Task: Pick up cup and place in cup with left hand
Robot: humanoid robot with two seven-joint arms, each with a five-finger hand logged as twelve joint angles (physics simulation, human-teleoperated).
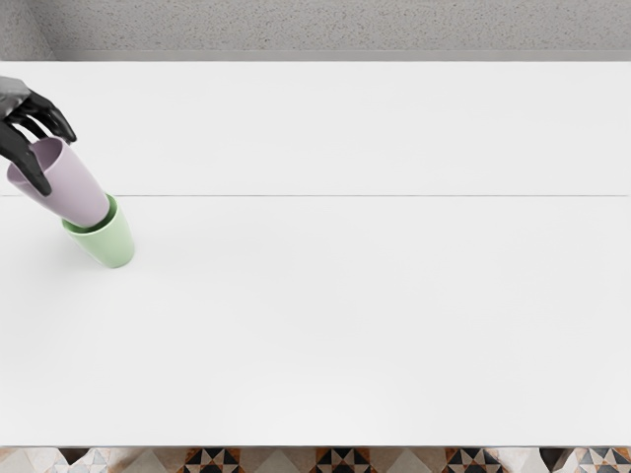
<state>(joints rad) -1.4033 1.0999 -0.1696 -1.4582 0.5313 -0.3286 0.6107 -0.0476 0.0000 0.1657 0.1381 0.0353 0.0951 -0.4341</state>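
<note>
On the left of the table, toward its far side, the left hand pinches the lilac cup near the rim between its fingers, presumably to keep the base free; that base dips into the green cup's mouth, lined up for lowering.

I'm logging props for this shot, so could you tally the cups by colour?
Purple cup: 1
Green cup: 1
Total: 2 cups
</note>
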